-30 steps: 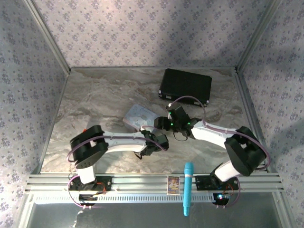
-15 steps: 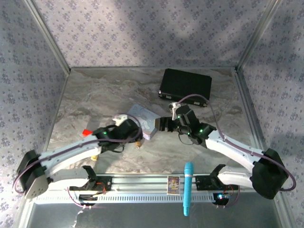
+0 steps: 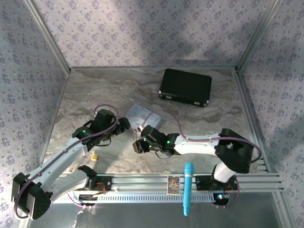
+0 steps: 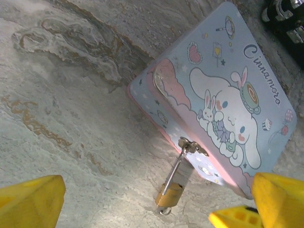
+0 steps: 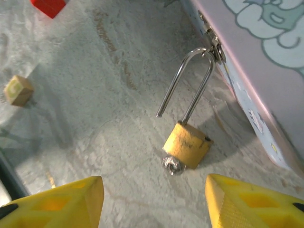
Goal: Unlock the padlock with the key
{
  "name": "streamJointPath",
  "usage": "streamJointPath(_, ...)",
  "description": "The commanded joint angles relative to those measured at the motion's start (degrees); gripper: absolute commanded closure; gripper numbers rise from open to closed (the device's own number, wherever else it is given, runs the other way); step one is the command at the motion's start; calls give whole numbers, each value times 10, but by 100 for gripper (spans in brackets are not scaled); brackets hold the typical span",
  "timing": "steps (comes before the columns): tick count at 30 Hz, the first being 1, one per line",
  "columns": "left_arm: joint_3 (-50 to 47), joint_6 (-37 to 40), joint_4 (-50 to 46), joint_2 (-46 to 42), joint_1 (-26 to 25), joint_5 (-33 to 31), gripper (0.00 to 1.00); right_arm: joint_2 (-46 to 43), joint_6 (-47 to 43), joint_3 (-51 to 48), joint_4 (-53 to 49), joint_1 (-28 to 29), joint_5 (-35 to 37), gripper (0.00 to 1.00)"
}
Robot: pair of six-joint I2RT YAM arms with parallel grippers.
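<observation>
Swinging inward since the earlier frame, the right tool (image 5: pixel 154 202) hangs spread over the padlock (image 5: pixel 186 144); the left tool (image 4: pixel 142 209) is spread too. That padlock lies on the bench (image 5: pixel 95 95), its shackle (image 5: pixel 183 80) sprung but hooked in the hasp (image 5: pixel 213 47) of the tin (image 5: pixel 266 71), with the key (image 5: pixel 172 165) inserted; a nudge could re-latch it.

So the pale blue tin (image 4: pixel 223 95) lies flat on the marble-look table (image 3: pixel 95 95), roughly mid-table. The lid has a white long-eared cartoon character and "Cinnamoro" in cursive, plus a little metal hasp on 1 side edge. A closed black case (image 3: pixel 185 87) sits well behind it toward the back wall. There's also a small tan cube (image 5: pixel 18 90) and a red block (image 5: pixel 47 5), several block-widths apart. On the front rail, a blue tube (image 3: pixel 188 187) stands right beside a small card (image 3: pixel 173 185). Floral wallpaper (image 3: pixel 142 28) all round.
</observation>
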Motion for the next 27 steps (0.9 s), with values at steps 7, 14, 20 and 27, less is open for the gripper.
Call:
streamJointPath(7, -26, 1, 19, -13, 3, 27, 0, 54, 13, 42, -3, -43, 35, 40)
streamJointPath(14, -33, 2, 19, -15, 3, 22, 0, 99, 33, 60, 2, -34, 21, 43)
streamJointPath(20, -33, 8, 14, -19, 3, 18, 0, 123, 45, 78, -12, -35, 42, 48)
streamJointPath(27, -33, 10, 11, -19, 3, 7, 0, 169, 55, 120, -72, -22, 70, 51)
